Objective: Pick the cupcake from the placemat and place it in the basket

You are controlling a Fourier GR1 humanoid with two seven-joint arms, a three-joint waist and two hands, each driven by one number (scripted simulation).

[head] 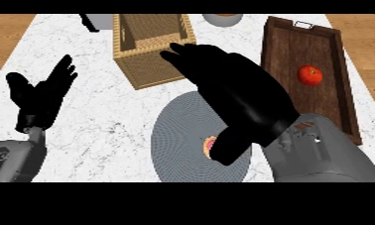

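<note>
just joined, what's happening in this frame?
The robot's right hand hangs over the round grey placemat, fingers stretched toward the wicker basket. The cupcake is on the placemat, mostly hidden under the thumb, only a pink edge showing; whether the hand touches it cannot be told. It is not yet in the basket. The left hand rests open at the left, fingers up. A tomato lies in the wooden tray at the right.

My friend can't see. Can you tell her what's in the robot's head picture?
The robot's right hand hovers open over a round grey placemat, mostly hiding a pink cupcake. A wicker basket sits just beyond, and a tomato lies on a wooden tray at right. The left hand rests open at left.
</note>
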